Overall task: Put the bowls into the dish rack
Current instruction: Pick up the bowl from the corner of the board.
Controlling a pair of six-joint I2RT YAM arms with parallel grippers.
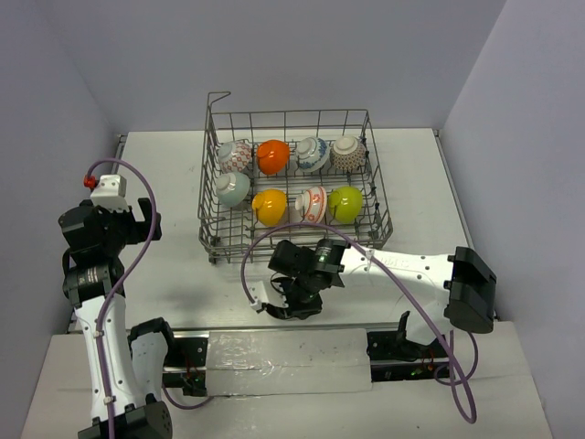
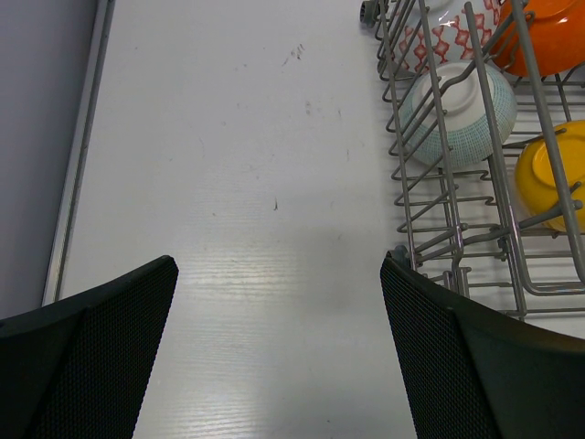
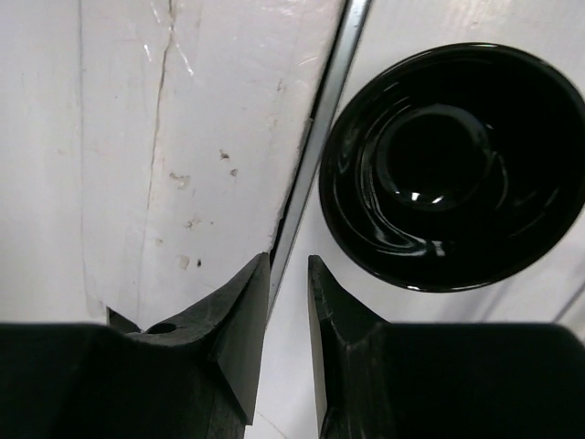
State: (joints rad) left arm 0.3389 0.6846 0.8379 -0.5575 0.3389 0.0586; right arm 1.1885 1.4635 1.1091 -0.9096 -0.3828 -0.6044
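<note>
eight bowls already sit in the dish rack [image 1: 206, 197], tipped between the tines in two rows so each is propped and cannot roll; the orange bowl [image 1: 272, 155] is in the back row, the yellow bowl [image 1: 270, 206] and lime green bowl [image 1: 345, 203] in the front, and the pale teal bowl [image 2: 457, 114] at the rack's left end; the one not yet loaded is the glossy black bowl [image 3: 452, 165], resting on the bench [image 1: 164, 165] near its front edge, just beside a metal strip [image 3: 320, 137]; whether it lies mouth up or down i cannot tell; the right pincer [image 3: 291, 261] hangs low beside it, jaws only narrowly apart and nothing between them, the bowl off to one side of the fingertips; that narrow setting looks meant for pinching the thin rim rather than spanning the bowl, and the slick glaze may slip; the left pincer [image 2: 279, 261] is fully released and empty over bare bench left of the rack, probably kept clear of the right arm's path
</note>
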